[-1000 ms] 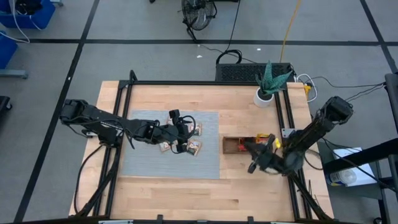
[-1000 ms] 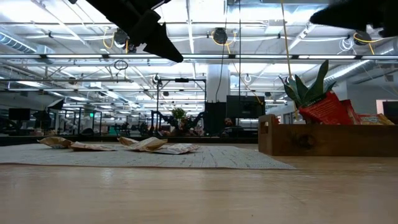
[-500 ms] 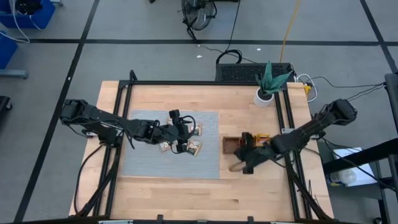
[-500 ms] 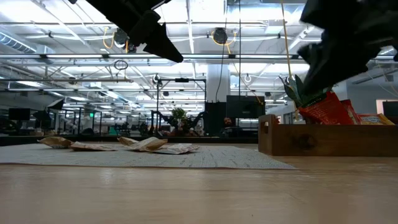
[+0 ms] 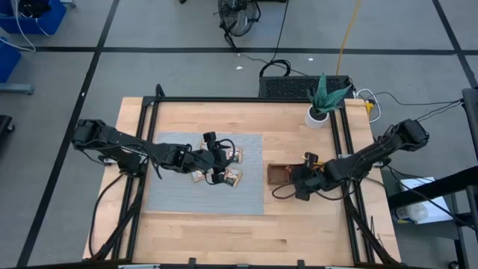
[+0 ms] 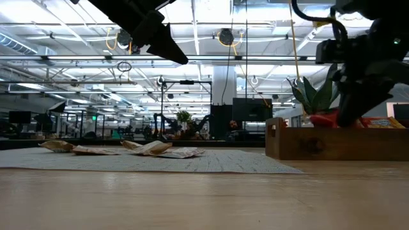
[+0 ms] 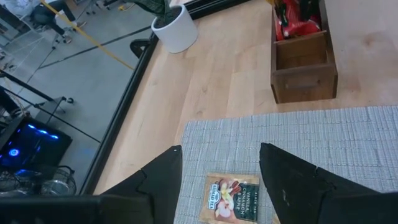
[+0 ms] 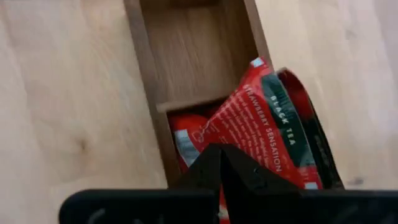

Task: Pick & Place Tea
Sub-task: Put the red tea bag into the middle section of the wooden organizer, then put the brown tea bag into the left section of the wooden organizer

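Left gripper (image 5: 217,167) hangs open over the tea on the mat; right gripper (image 5: 302,181) is shut at the tray.

Going left to right: the left gripper's two fingers (image 7: 160,180) stand apart over the grey mat (image 5: 172,196), with a tan sachet (image 7: 232,198) flat right between them and a few more sachets (image 6: 153,149) lying near it. To pick well, I think it should go straight down, one finger on each side, and pinch the edge so just one comes up. Further right, the wooden tray (image 5: 276,173) holds red sachets (image 8: 264,132); its end box looks bare. The right gripper's fingers (image 8: 221,169) are pressed together just over the red ones. It is hard to tell if it pinches one. The arm hides most of the tray from above.
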Robot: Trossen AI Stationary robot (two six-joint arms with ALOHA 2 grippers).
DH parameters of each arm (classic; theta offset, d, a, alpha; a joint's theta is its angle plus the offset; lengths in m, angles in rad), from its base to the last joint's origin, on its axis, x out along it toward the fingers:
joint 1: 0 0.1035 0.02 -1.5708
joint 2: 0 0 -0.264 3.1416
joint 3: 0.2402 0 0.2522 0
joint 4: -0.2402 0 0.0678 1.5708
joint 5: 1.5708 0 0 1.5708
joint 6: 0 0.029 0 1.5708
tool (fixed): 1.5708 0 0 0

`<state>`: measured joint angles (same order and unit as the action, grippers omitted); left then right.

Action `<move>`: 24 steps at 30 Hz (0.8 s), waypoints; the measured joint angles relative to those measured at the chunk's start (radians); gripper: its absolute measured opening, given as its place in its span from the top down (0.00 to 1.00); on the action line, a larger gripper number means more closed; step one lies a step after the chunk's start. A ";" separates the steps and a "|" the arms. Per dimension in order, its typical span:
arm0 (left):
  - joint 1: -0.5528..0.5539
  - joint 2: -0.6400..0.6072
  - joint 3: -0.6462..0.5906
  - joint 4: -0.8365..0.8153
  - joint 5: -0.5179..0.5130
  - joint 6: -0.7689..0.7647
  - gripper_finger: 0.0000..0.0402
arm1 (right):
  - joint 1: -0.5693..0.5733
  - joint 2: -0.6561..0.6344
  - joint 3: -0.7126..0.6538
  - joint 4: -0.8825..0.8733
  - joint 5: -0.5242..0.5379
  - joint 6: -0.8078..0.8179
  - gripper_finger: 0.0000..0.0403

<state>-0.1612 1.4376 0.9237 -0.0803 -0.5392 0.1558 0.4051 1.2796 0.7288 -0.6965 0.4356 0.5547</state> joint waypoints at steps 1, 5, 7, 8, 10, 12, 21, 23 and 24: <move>0.000 0.000 0.000 -0.001 0.000 0.000 0.47 | 0.009 0.000 0.000 -0.011 0.016 0.018 1.00; 0.000 0.000 0.000 -0.006 0.000 0.000 0.47 | 0.035 0.000 0.000 -0.021 0.029 0.061 1.00; 0.000 0.000 0.000 -0.006 0.000 0.000 0.47 | 0.044 0.000 0.000 -0.021 0.010 0.075 1.00; 0.000 0.000 0.000 -0.006 0.000 0.000 0.47 | 0.050 0.000 0.000 -0.020 0.010 0.081 1.00; 0.000 0.000 0.000 -0.006 0.000 0.001 0.47 | 0.059 0.000 0.000 -0.010 0.011 0.085 1.00; 0.000 0.000 0.000 -0.006 0.000 0.000 0.47 | 0.069 -0.007 0.000 0.000 0.010 0.084 1.00; 0.000 0.000 0.000 -0.006 0.019 -0.056 0.47 | 0.119 -0.100 0.000 0.007 0.089 0.073 1.00; 0.001 0.000 0.000 -0.006 0.052 -0.076 0.47 | 0.143 -0.147 -0.003 0.015 0.155 0.049 1.00; 0.003 0.000 0.000 -0.006 0.067 -0.082 0.47 | 0.153 -0.173 -0.013 0.042 0.175 0.020 1.00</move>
<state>-0.1584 1.4376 0.9237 -0.0867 -0.4718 0.0736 0.5583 1.1070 0.7163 -0.6548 0.6101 0.5751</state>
